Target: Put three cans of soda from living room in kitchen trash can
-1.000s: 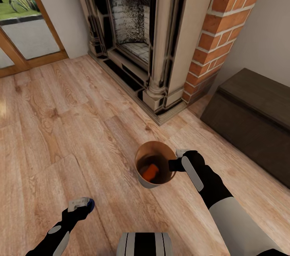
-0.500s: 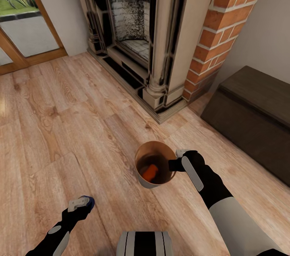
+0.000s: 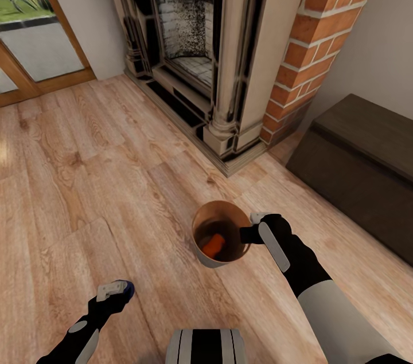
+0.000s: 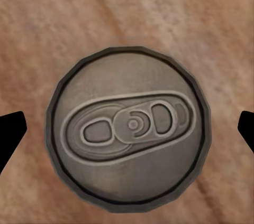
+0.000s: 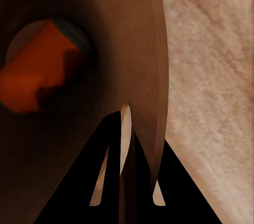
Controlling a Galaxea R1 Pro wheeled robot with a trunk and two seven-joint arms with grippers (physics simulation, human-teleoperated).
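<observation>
Soda can (image 3: 125, 289) blue, L fingers | wood floor (image 3: 86, 180) | fireplace (image 3: 189, 37)

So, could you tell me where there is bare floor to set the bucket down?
Bare wood floor stretches wide between the glass doors, the fireplace and the bucket. A narrower strip lies between bucket and dark chest. It is crowded near the left gripper with its blue can.

Dark chest (image 3: 361, 172) beside brick fireplace (image 3: 229, 49)
</observation>
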